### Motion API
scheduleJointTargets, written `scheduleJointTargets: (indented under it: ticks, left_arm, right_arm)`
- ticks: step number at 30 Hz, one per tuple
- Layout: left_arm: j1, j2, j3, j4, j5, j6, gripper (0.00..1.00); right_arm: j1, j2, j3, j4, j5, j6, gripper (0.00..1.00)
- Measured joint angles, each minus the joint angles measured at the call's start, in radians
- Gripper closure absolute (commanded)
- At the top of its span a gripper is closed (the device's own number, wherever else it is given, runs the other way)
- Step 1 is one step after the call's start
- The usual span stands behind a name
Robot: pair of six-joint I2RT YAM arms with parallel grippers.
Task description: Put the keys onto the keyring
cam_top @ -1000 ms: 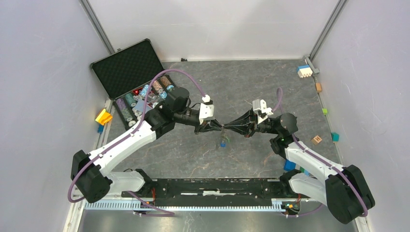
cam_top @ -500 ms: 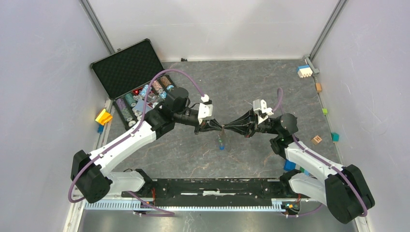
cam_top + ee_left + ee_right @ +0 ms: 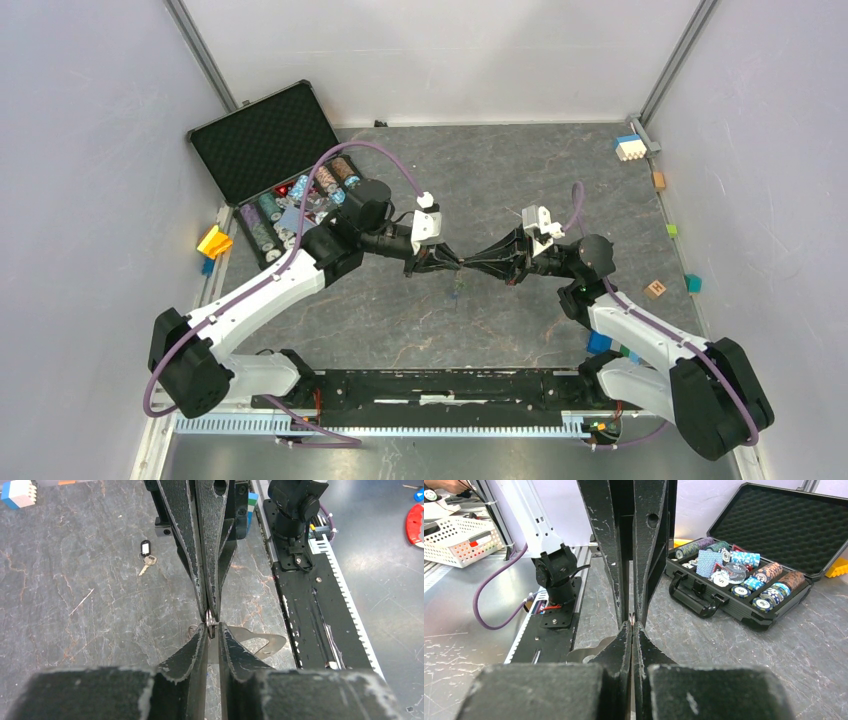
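My two grippers meet tip to tip above the middle of the table. The right gripper [image 3: 470, 265] is shut on the thin metal keyring [image 3: 211, 622], which shows as a sliver at its tips [image 3: 631, 620]. The left gripper [image 3: 212, 628] faces it. Its jaws stand a narrow gap apart with the ring between the tips, and whether they pinch it I cannot tell. A flat metal piece with a hole hangs under the meeting point. One key with a black tag [image 3: 145, 548] lies flat on the table beyond the left gripper. The other keys are not visible.
An open black case of poker chips [image 3: 290, 185] stands at the back left, also in the right wrist view [image 3: 744, 580]. Toy blocks lie along the right edge [image 3: 629, 147] [image 3: 655, 289], one yellow at the left [image 3: 214, 241]. The black base rail [image 3: 440, 388] runs along the near edge.
Both arms have stayed tip to tip. A blue tag dangling below the tips showed clearly earlier. Now only a faint speck shows there from above, closer to the tips.
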Motion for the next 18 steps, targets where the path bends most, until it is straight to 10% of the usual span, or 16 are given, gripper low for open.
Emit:
scheduleJointTargets:
  ticks: [18]
  left_arm:
    - [0.002, -0.003, -0.023, 0.042, 0.006, 0.000, 0.77]
  right_arm:
    - [-0.001, 0.003, -0.005, -0.003, 0.000, 0.000, 1.00]
